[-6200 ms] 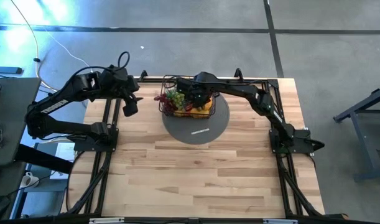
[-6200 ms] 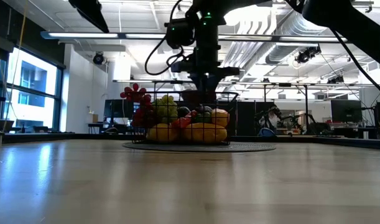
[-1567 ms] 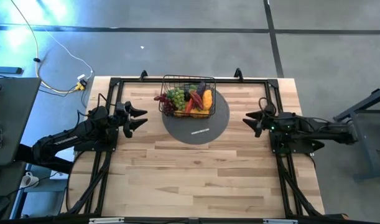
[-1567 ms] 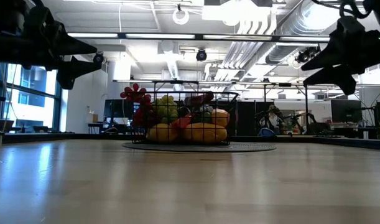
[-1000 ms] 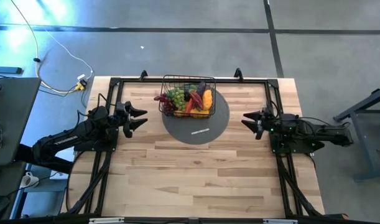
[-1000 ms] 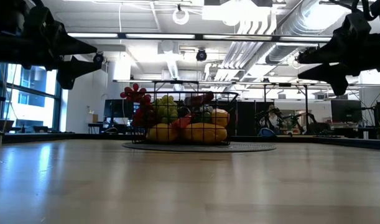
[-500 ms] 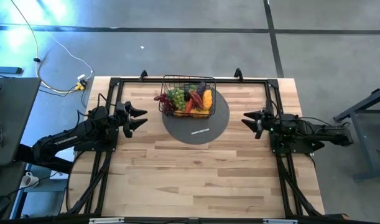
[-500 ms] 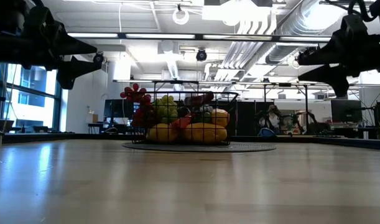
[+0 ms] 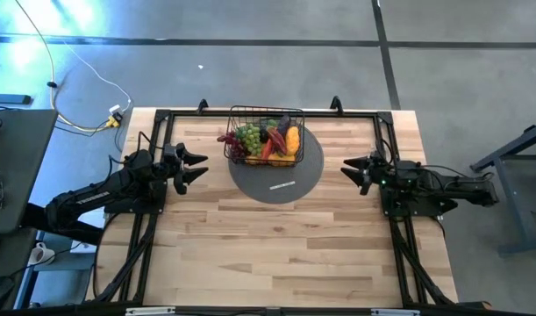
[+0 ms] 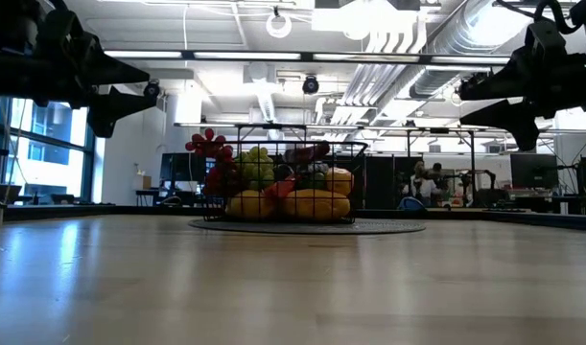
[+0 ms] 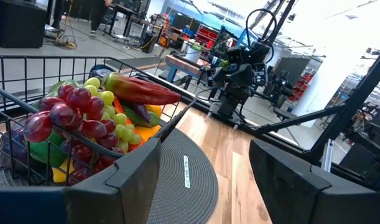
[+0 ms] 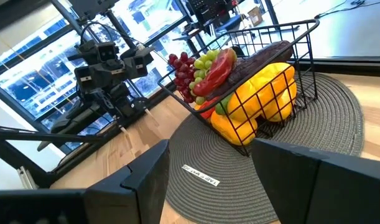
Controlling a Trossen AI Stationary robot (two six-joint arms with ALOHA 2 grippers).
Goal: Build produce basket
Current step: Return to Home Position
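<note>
The black wire basket (image 9: 266, 136) stands on a round grey mat (image 9: 289, 175) at the table's far middle, filled with produce: grapes (image 9: 247, 138), a red pepper (image 11: 140, 90), yellow fruit (image 12: 264, 99). My left gripper (image 9: 193, 167) is open and empty, left of the basket above the table. My right gripper (image 9: 348, 168) is open and empty, right of the mat. Both point toward the basket.
A small white label (image 9: 282, 185) lies on the mat's near part. A black frame (image 9: 355, 114) runs along the table's far and side edges. Bare wood (image 9: 276, 254) fills the near half of the table. People show in the room behind in the low view (image 10: 422, 182).
</note>
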